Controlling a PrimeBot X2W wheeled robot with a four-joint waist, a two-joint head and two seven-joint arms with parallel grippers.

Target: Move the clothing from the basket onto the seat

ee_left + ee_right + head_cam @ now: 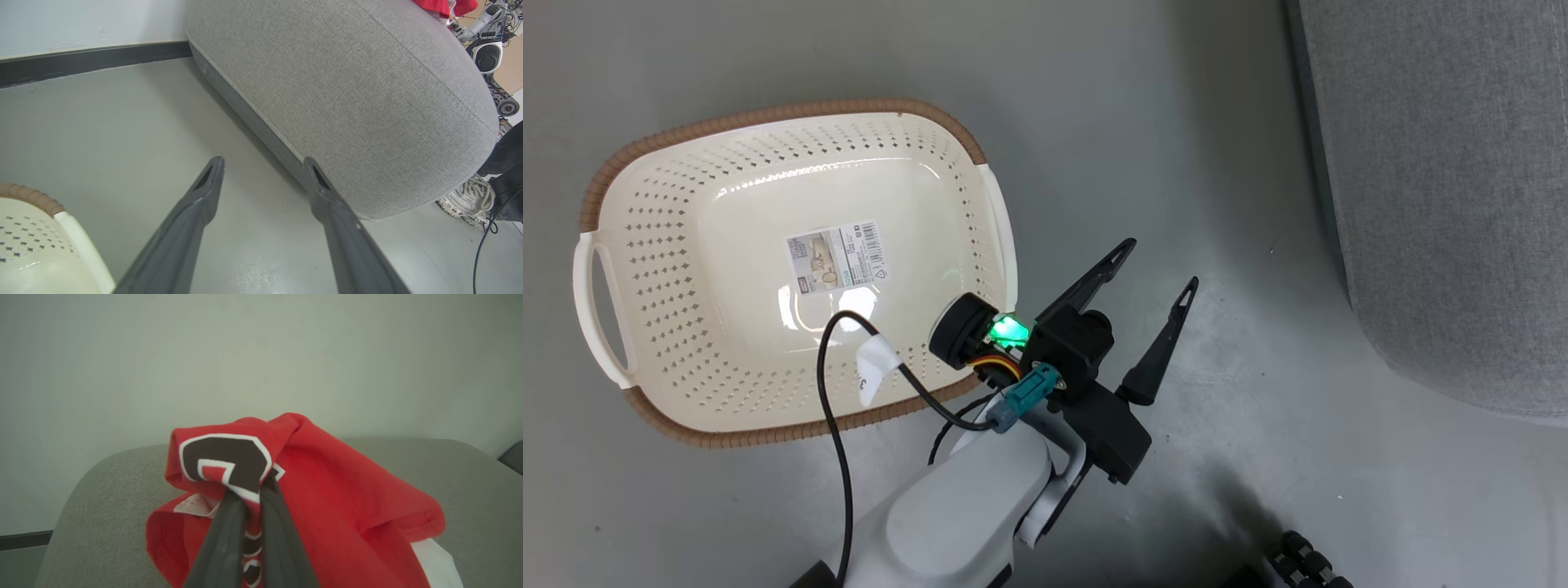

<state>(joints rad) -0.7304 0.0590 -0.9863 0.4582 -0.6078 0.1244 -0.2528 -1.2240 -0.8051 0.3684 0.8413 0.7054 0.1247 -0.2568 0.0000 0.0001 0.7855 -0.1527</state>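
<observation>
The cream basket [654, 245] with its brown rim lies on the grey floor, holding no garments, a label on its bottom. Just right of it my left gripper [1161, 263] hovers open above the floor, its tips [263, 163] pointing toward the side of the grey seat [367, 94]. In the right wrist view my right gripper [250, 489] is shut on a fold of the red clothing [327, 486], which is bunched on top of the seat [102, 490]. A scrap of the red clothing [433, 6] peeks over the seat's top edge in the left wrist view.
The seat [1445, 188] fills the right side of the head view. A pale wall with a dark skirting board [90, 61] runs behind. A shoe [466, 200], a dark trouser leg and a cable lie past the seat's end.
</observation>
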